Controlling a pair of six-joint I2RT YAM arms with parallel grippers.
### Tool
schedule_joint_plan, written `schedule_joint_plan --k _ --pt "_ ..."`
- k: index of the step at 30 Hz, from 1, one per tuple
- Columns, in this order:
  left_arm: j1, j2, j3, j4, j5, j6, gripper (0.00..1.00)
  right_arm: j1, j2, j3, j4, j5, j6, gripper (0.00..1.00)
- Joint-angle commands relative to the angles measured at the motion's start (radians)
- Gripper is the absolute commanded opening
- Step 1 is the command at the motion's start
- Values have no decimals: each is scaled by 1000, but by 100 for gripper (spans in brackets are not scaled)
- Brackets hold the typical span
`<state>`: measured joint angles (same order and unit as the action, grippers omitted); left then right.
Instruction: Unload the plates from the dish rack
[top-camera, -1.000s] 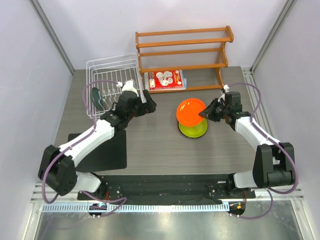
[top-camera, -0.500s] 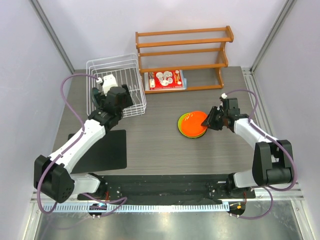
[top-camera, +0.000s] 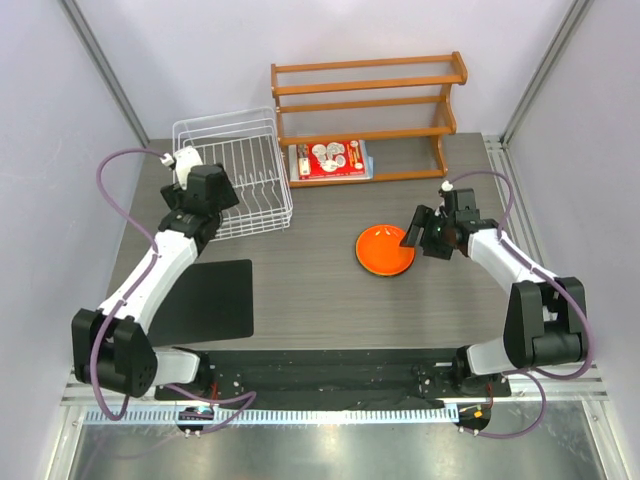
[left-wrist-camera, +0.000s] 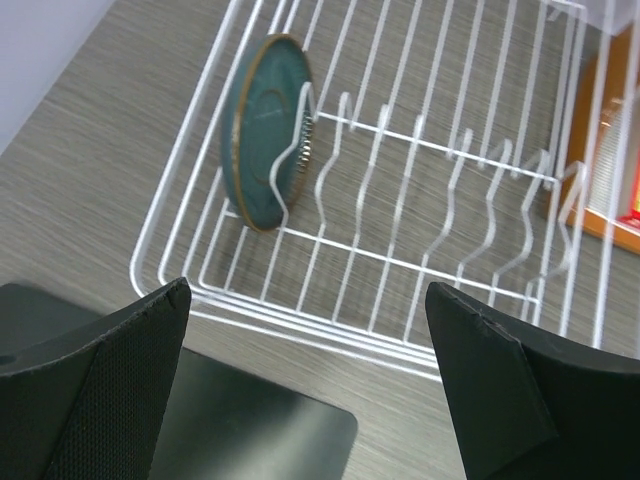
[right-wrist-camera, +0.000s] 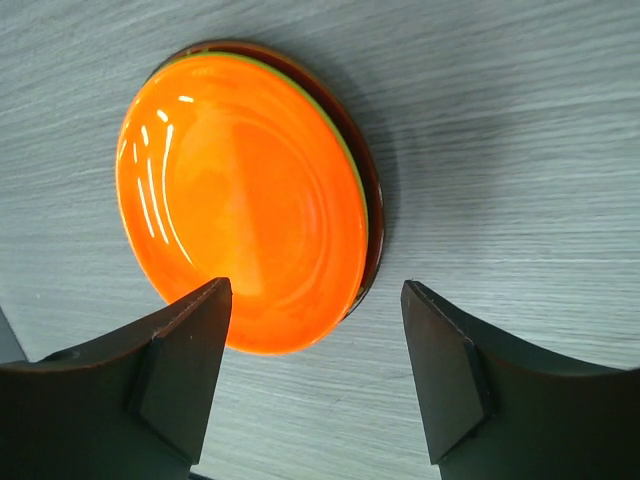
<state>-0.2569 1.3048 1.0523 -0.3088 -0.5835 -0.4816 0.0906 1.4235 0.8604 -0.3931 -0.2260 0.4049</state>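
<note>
Right gripper (right-wrist-camera: 317, 290) jaws spread, empty, over the orange plate (right-wrist-camera: 240, 200) — tilted in their grip a second ago, now flat on the stack on the surface (top-camera: 300, 280), so three look unloaded. Left gripper (left-wrist-camera: 307, 290), jaws wide open too, has swung back over the dish rack (left-wrist-camera: 300, 322), where the dark teal plate (left-wrist-camera: 262, 140) stands on edge. The top view hides that one behind the wrist — and only the right wrist shows the lime green plate (right-wrist-camera: 338, 130) and a dark rim (right-wrist-camera: 376, 210) edging out under the orange.
</note>
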Motion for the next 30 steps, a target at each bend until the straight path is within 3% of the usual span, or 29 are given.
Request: schedule_joint_plan --k 1,11,24,26,27,30 --pt "76 42 48 16 28 0 99 15 -61 46 -30 79 -21 75" --pt "146 258 136 69 21 28 99 20 -46 71 -33 93 -35 75" --pt "189 405 252 111 -26 37 94 20 17 89 -33 96 -46 75" --pt "194 415 265 112 -22 32 86 18 18 88 -32 96 -48 75" --pt "196 421 265 114 -21 29 75 18 17 86 -33 96 -48 75" --pt "206 439 272 117 -6 12 74 20 23 85 -32 100 -51 75"
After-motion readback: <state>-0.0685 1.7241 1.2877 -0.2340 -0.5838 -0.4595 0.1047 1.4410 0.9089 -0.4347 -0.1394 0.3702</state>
